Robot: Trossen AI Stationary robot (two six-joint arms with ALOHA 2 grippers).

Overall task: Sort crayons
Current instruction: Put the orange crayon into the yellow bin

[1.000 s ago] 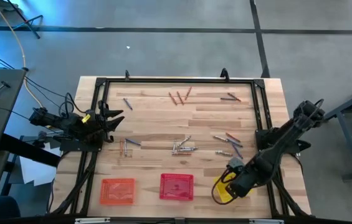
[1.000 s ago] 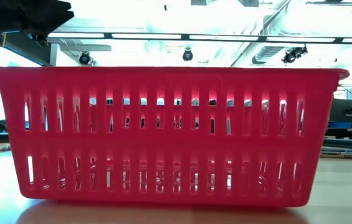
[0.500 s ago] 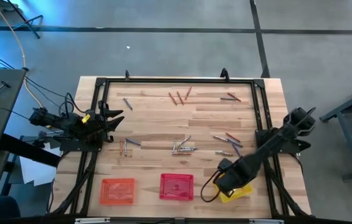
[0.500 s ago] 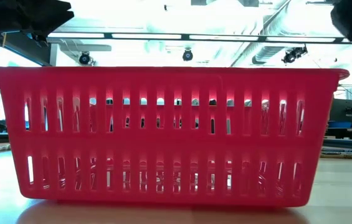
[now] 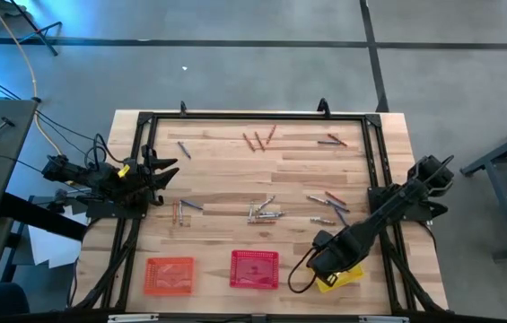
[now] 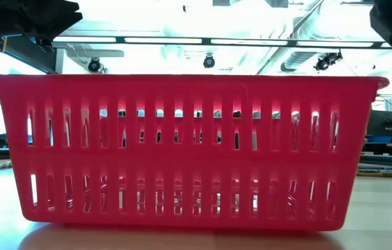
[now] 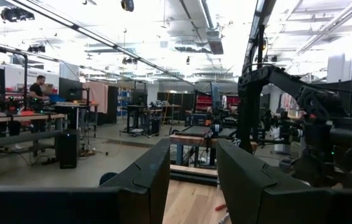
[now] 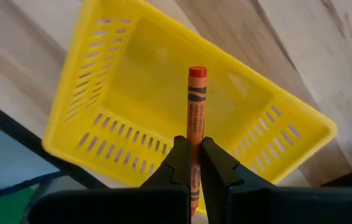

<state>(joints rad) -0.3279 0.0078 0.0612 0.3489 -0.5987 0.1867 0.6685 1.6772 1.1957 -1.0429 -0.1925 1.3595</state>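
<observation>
My right gripper (image 5: 321, 257) is at the table's near right, over the yellow mesh basket (image 5: 345, 277), and is shut on a reddish-orange crayon (image 8: 196, 106). The right wrist view shows the basket's inside (image 8: 163, 81) below the crayon. My left gripper (image 5: 165, 170) waits at the table's left edge, open and empty, as the left wrist view (image 7: 193, 180) shows. Loose crayons lie flat on the table in small groups: far middle (image 5: 258, 141), far right (image 5: 332, 140), middle (image 5: 265, 213), right (image 5: 329, 205), left (image 5: 181, 211). My right gripper pinches the crayon's wrapped lower part (image 8: 195, 149) between its two fingers. The crayon lies along the fingers and sticks out past their tips. The fingers point down at the yellow basket. The crayon is lifted clear of the basket.
An orange basket (image 5: 170, 274) and a red basket (image 5: 254, 269) stand along the near edge, left of the yellow one. The red basket (image 6: 182, 149) fills the low view. A black frame (image 5: 253, 116) runs around the table's work area.
My right gripper has gone a little toward the table's left edge over the yellow basket, still shut on the crayon; less of the basket now shows beside it. A dark part of the right arm has come into the low view's top corner.
</observation>
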